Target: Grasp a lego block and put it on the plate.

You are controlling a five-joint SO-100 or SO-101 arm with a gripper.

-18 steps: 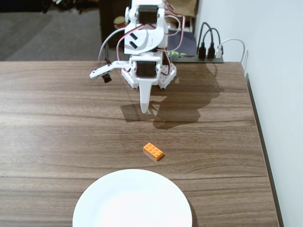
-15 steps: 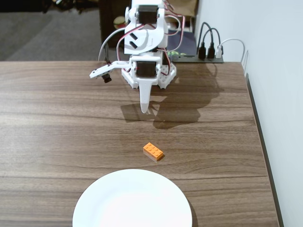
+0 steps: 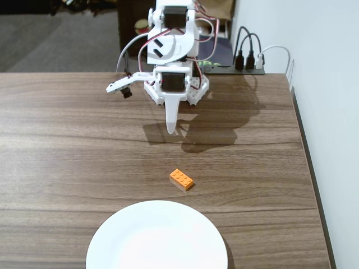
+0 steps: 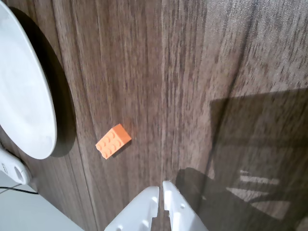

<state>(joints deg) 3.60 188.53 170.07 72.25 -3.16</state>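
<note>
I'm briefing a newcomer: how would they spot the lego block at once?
Find the large round white plate on the brown wooden table. Just beyond its rim, towards the arm, lies the small orange plastic lego block, the table's only brightly coloured thing.

The small orange lego block [image 3: 182, 179] lies flat, studs up, below the gripper [image 3: 171, 130] in the fixed view; the white plate [image 3: 129, 238] sits beyond it.

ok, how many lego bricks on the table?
1. The lego block lies on the bare wood between the arm and the plate, not on it. None seem hidden.
</note>
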